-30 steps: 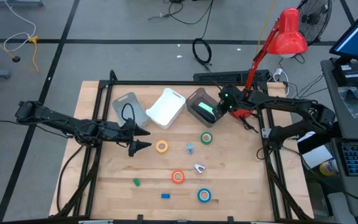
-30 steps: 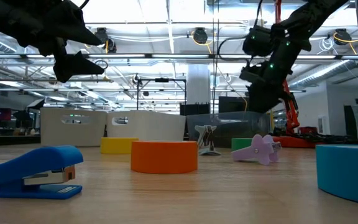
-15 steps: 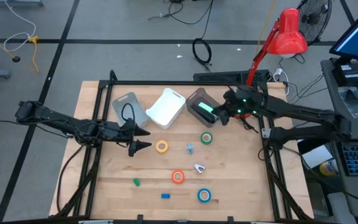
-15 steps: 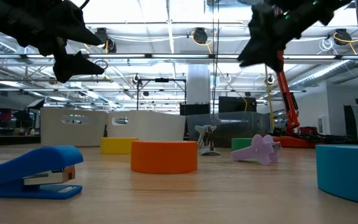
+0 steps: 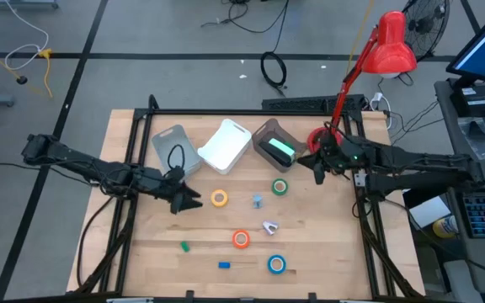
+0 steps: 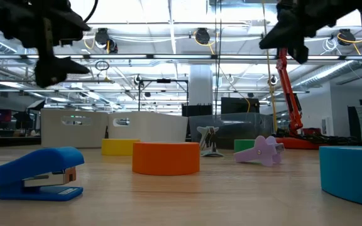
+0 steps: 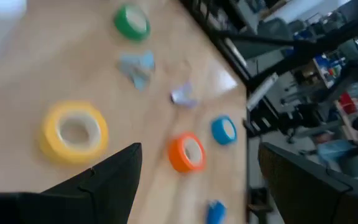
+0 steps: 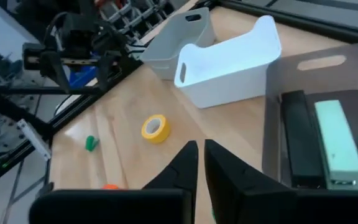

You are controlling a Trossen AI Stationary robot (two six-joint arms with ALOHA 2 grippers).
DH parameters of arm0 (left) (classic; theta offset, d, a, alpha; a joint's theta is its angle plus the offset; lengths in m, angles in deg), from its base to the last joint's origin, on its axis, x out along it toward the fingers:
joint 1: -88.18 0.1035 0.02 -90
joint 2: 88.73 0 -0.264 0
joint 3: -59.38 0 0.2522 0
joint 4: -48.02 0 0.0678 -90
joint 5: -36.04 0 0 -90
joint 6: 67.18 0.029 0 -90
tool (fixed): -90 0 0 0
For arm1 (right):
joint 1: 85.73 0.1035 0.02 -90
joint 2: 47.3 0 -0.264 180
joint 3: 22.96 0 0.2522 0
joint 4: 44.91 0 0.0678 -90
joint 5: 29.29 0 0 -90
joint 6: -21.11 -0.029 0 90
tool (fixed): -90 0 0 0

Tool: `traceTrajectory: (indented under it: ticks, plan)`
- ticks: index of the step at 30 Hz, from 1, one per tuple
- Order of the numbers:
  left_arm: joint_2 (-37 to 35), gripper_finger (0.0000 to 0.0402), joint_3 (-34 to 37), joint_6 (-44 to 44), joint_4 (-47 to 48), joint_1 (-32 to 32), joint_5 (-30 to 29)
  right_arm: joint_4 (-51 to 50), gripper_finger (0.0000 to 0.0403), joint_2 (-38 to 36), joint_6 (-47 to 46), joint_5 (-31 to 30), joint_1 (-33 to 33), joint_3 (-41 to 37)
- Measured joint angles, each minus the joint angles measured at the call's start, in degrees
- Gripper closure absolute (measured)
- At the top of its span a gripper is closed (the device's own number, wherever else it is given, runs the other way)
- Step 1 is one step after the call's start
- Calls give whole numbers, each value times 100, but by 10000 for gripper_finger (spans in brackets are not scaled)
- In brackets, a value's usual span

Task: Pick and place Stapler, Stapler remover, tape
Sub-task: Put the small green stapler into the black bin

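Since a second ago, your right gripper [image 5: 317,171] has pulled back from over the dark bin [image 5: 274,145] toward the 3 o'clock edge of the tabletop [image 5: 327,244], and its fingers have come nearly together; the right wrist view shows them almost touching with nothing between them. Your left gripper [image 5: 189,198] has shifted a little and hangs with its fingers spread wide, empty, just off the yellow tape [image 5: 219,199] on its 9 o'clock side.

A green stapler [image 5: 278,151] already lies in the dark bin at 12 o'clock. The white bin [image 5: 226,146] and the grey bin [image 5: 173,148] sit beside it, toward 11 o'clock. Four rolls remain loose: yellow near centre, green tape [image 5: 279,187] toward 2 o'clock, orange tape [image 5: 241,240] toward 6, blue tape [image 5: 276,265] further toward 5. The lilac staple remover [image 5: 269,226] lies between green and orange, a pale blue one [image 5: 258,200] sits near centre, and a small blue stapler [image 5: 224,265] rests at 6 o'clock.

The next pick looks like the small green stapler toward 8 o'clock with your left arm. Centre the fingers across the stapler before descending, so both straddle the full width. Come straight down; a slanted approach could push the stapler away. Reopen the right gripper before sending it toward the green roll.
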Motion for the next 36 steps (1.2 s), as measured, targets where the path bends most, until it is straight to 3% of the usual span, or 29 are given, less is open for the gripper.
traceTrajectory:
  ticks: [6, 11, 16, 23, 33, 36]
  plan:
    - [118, 78, -975, -1268, 1933, -648, -669, 723, 388, -697, 214, -98, 184, -759]
    - [726, 78, -1996, -2464, 3443, -1017, -1162, 945, 394, -1276, 359, -85, 184, -1348]
    - [1682, 78, -2874, -3676, 4310, -1247, -981, 918, 395, -1830, 614, 261, 180, -1705]
    - [2940, 78, -3715, -5497, 4758, -1606, -133, 918, 395, -2368, 1135, 681, 180, -1774]
    - [4008, 78, -4312, -8146, 4766, -2118, 4, 852, 395, -2729, 1497, 684, 180, -1774]
    - [4243, 78, -4367, -8804, 4880, -2215, 383, 789, 394, -2727, 1497, 684, 180, -1774]
